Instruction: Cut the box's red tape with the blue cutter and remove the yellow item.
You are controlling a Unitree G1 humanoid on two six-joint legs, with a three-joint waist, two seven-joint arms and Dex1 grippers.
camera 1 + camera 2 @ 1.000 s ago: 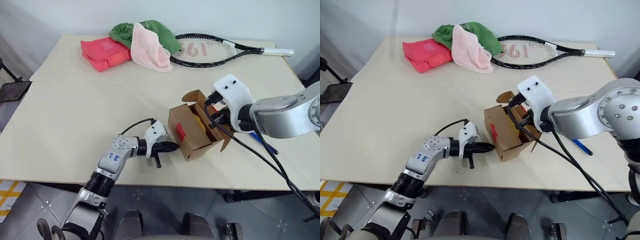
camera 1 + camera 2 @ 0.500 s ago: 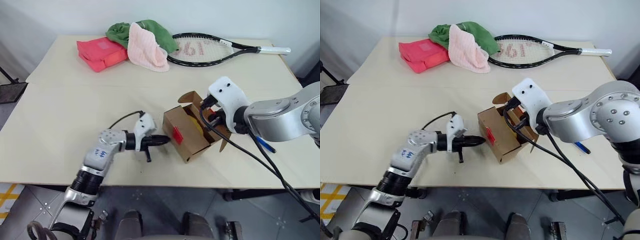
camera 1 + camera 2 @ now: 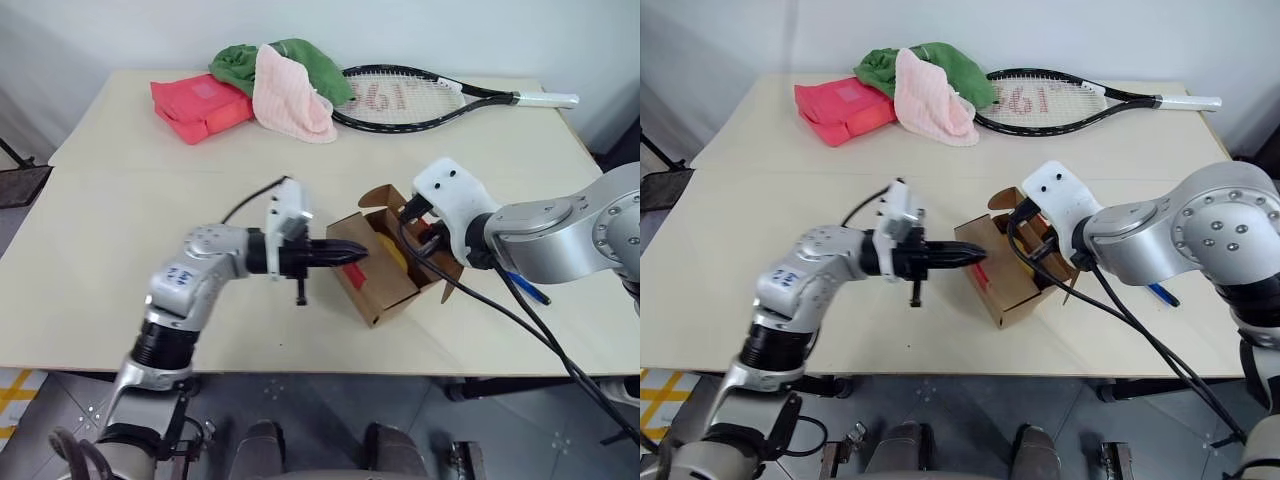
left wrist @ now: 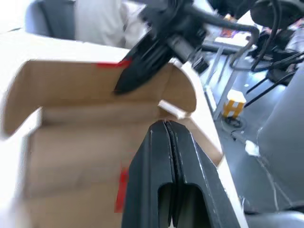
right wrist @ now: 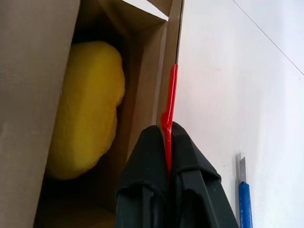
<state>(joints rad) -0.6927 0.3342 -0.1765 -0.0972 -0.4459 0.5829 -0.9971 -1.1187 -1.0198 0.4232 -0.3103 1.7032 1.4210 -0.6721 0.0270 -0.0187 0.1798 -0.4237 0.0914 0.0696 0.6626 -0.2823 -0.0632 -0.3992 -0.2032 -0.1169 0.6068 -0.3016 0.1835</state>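
1. Table [image 3: 120, 250]: broad pale cream top, bearing everything listed below.
2. Black tennis racket [image 3: 420, 96], a heap of green and pink cloths [image 3: 290, 80] and a flat red-pink packet [image 3: 200, 105]: lying along the far edge, well apart from the work.
3. Small brown cardboard box [image 3: 385, 270]: near the front edge, between the two arms, flaps standing open.
4. Right gripper [image 5: 168, 156]: black fingers closed on the edge of one open flap, pinching the tape there.
5. Left gripper [image 3: 340, 256]: black fingers pressed together and holding nothing, pointing level at the box's near face.
6. Soft bright yellow item [image 5: 88, 109]: inside the box, untouched.
7. Slim blue cutter [image 3: 525, 285]: lying on the table just beyond the right arm, in neither claw.
8. Bright red tape [image 5: 169, 102]: a cut strip along the flap edge.

Progress, as judged: cutting done, box open; lifting the yellow item out remains.
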